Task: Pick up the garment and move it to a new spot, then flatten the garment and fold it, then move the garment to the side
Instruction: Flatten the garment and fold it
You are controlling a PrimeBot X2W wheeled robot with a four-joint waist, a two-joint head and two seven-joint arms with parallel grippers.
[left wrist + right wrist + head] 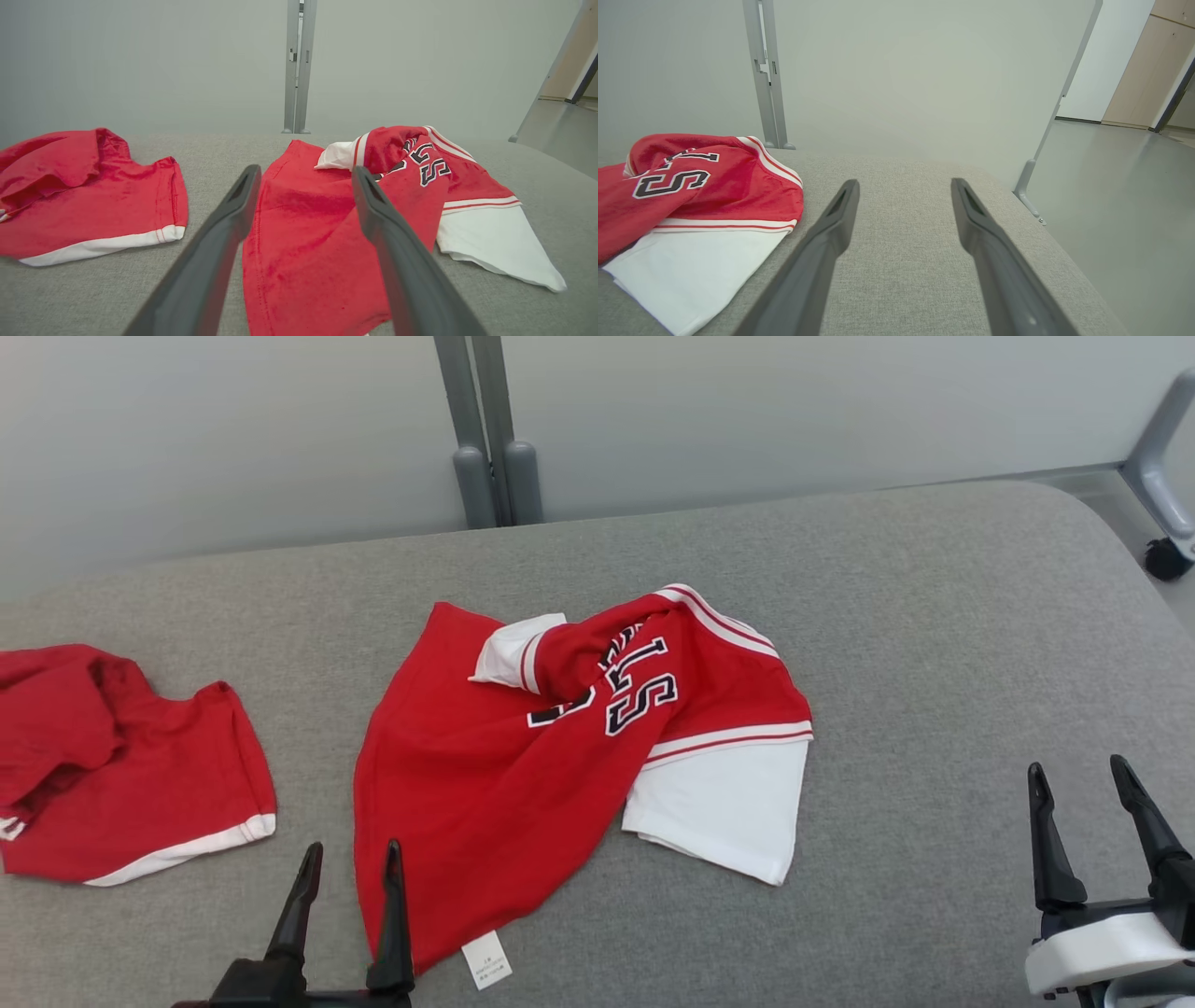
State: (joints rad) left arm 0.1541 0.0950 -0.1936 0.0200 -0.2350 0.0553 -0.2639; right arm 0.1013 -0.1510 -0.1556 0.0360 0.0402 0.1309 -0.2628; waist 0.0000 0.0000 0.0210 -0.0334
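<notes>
The garment (523, 756) is a red jersey with white sleeves and black letters, lying crumpled in the middle of the grey padded table (934, 644). In the left wrist view the garment (308, 242) spreads between and beyond my fingers. My left gripper (353, 859) is open at the garment's near left corner, its right finger over the red cloth. My right gripper (1078, 772) is open over bare table, well to the right of the white sleeve (700, 261). Nothing is held.
A second red garment (121, 775) with a white hem lies at the table's left end. A white label (487, 959) pokes out at the jersey's near edge. Grey partition posts (487, 439) stand behind. The table's right edge drops to floor (1125, 196).
</notes>
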